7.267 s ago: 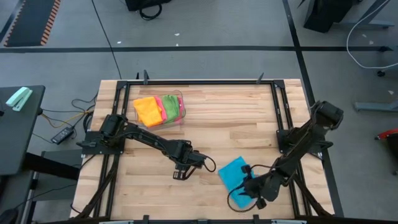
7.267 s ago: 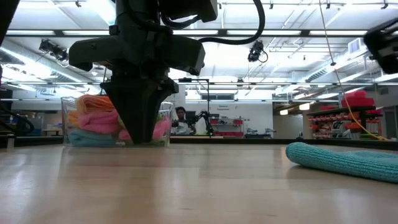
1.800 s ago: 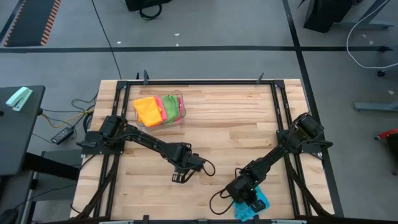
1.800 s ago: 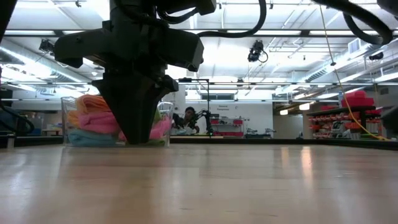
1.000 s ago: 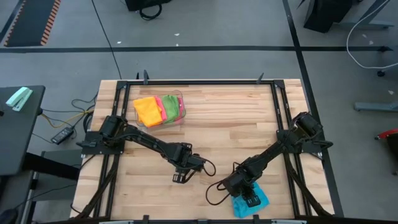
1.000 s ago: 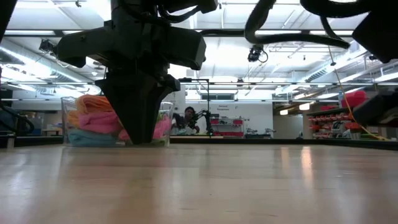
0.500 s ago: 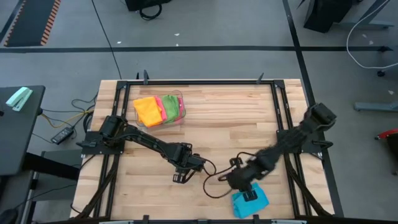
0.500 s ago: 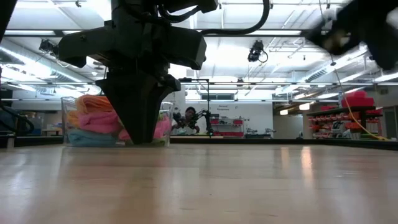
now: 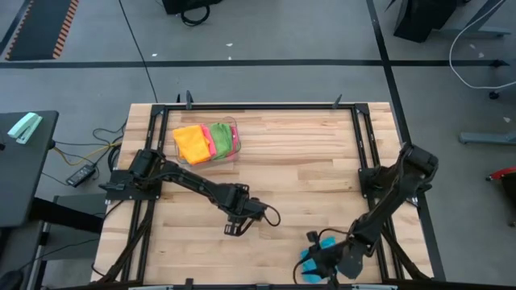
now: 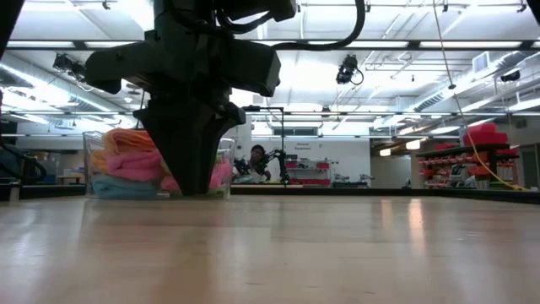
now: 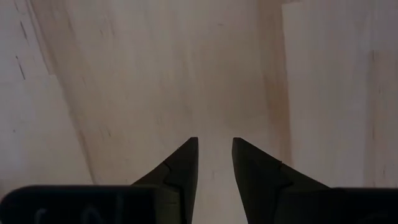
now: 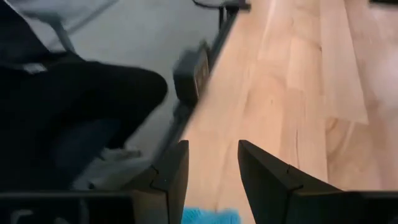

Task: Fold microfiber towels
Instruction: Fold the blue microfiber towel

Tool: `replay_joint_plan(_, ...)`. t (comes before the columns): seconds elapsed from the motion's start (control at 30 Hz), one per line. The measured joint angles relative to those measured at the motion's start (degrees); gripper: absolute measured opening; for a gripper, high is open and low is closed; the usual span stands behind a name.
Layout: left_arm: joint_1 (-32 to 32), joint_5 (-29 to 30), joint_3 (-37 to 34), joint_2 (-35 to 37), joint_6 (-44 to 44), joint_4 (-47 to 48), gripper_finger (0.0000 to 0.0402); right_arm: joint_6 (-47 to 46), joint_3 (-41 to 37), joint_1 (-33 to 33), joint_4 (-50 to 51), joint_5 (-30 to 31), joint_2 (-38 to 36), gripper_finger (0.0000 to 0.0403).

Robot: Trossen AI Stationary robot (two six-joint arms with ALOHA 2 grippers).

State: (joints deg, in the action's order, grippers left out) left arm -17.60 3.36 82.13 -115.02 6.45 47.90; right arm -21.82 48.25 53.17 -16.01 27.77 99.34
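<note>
At the near edge of the pale butcher-block wooden table [image 9: 298, 161], right of centre, lies a small folded teal-blue microfiber towel [image 9: 310, 264], its nubby pile bunched and its near side almost flush with the table's lip. The right gripper [image 9: 321, 256] hangs directly over it on its dark arm, which reaches in from the right rail; its two dark wedge-shaped fingers [image 12: 168, 171] stand apart with a clear gap between them and nothing in it, a sliver of the blue cloth showing just below them in the right wrist view. Beyond the table's edge there, grey floor and the black metal frame [image 9: 367, 153] begin at once.

Farther in, left of centre, the left gripper [image 9: 231, 224] rests low over bare planks, with open wood all around it. Its tapered black fingers [image 11: 183, 168] are parted by a narrow slot and hold nothing; only smooth, lightly grained boards lie between and ahead of them.

The middle and far right of the table are broad uncluttered timber, seams running left to right.

At the far left stands a clear plastic rectangular bin [image 9: 234, 129], filled with folded fluffy towels: orange-yellow [image 9: 189, 143], pink [image 9: 207, 138] and green [image 9: 222, 138] side by side, with a pale blue layer [image 10: 122, 187] under them in the low view.
</note>
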Motion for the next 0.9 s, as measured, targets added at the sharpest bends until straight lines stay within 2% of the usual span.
replay_joint_plan(0.3,0.12,-0.01,0.0,0.0,1.34,1.73,0.0107,-4.46,-0.51,-0.01,-1.07,1.6,12.61,0.0146)
replay_joint_plan(0.47,-0.29,-0.02,0.0,0.0,2.33,2.12,0.0107,-10.14,-1.02,-0.37,-2.43,2.51,15.62,0.0146)
replay_joint_plan(0.67,-0.64,-0.02,0.0,0.0,2.35,2.6,0.0107,-8.27,-1.48,-0.04,-0.44,2.51,12.38,0.0146)
replay_joint_plan(0.9,-0.62,-0.01,0.0,0.0,2.37,2.38,0.0107,-1.29,-1.04,-0.59,4.65,7.98,2.12,0.0146)
